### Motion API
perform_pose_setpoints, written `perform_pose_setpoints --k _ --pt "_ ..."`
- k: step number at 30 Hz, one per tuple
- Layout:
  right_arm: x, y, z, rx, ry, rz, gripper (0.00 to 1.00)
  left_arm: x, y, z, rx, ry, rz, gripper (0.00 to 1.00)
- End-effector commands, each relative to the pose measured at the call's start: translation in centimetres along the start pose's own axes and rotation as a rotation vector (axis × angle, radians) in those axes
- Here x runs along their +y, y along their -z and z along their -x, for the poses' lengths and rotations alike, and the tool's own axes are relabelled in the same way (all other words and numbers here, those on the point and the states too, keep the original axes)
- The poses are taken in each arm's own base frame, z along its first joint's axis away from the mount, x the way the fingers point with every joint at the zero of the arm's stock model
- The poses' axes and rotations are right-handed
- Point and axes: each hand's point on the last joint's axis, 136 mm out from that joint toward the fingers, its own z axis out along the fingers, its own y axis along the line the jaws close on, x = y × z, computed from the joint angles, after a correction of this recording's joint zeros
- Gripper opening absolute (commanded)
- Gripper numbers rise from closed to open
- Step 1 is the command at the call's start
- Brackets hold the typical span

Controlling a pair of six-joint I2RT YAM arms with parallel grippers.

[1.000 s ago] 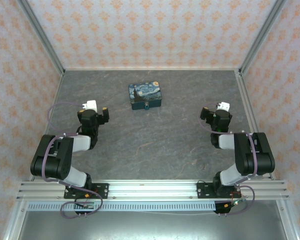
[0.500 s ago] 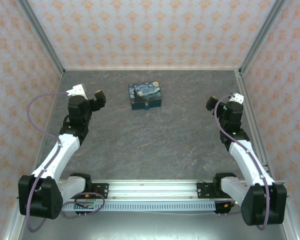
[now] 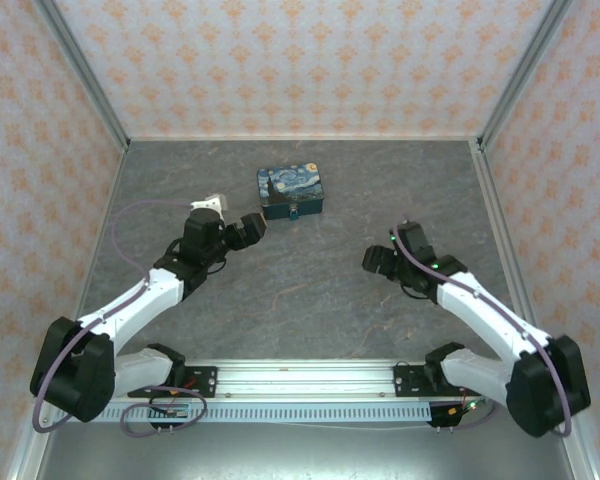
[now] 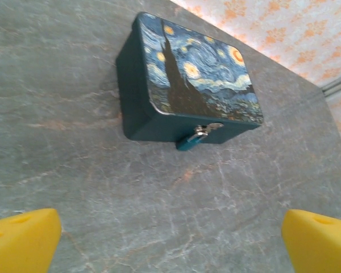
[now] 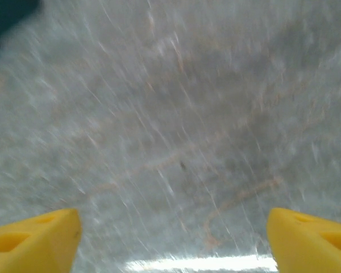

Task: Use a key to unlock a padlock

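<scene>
Approach step, nothing gripped: left end effector (image 4: 171,230) spread, facing padlock (image 4: 188,141) on front of tin (image 4: 193,85), right end effector (image 5: 173,227) spread above desk (image 3: 310,295); next probably needs steadying padlock.

I find the table (image 4: 159,199) grey, stone-veined, smooth and matt. The tin (image 4: 193,79) has a printed lid with slight sheen and plain dark teal sides. The padlock (image 4: 187,142) has a teal body and a bright metal shackle. My left fingers (image 4: 23,239) and right fingers (image 5: 34,233) are yellow, smooth, matt, plastic by look.

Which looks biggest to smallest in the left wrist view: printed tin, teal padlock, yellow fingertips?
1. Blue-and-yellow Starry Night rectangular tin.
2. Yellow end effector fingertips, alike, cropped and nearest.
3. Tiny teal-blue padlock.
</scene>
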Motion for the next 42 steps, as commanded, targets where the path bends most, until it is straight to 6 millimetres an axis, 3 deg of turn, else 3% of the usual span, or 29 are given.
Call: perform_pose_setpoints --k 1,7,13,17,42 --pt "-3.0 0.4 -1.6 0.070 -0.016 -0.230 0.77 -1.4 -0.2 0.5 -0.025 0.037 -0.055 1.00" --pt "-6.1 0.9 -4.4 0.133 -0.044 -0.386 0.63 -1.6 -0.3 0.0 -0.023 0.028 -0.052 1.00" --pt "-8.6 2.1 -7.5 0.171 -0.128 -0.465 0.58 -1.5 -0.2 0.1 -0.028 0.016 -0.035 1.00" --pt "-9.7 2.7 -8.5 0.160 -0.211 -0.492 0.52 -1.4 -0.2 0.2 -0.026 0.001 -0.022 1.00" --pt "-10.8 3.8 -14.6 0.441 -0.332 -0.596 0.41 -0.9 0.3 0.5 -0.029 -0.032 0.014 1.00"
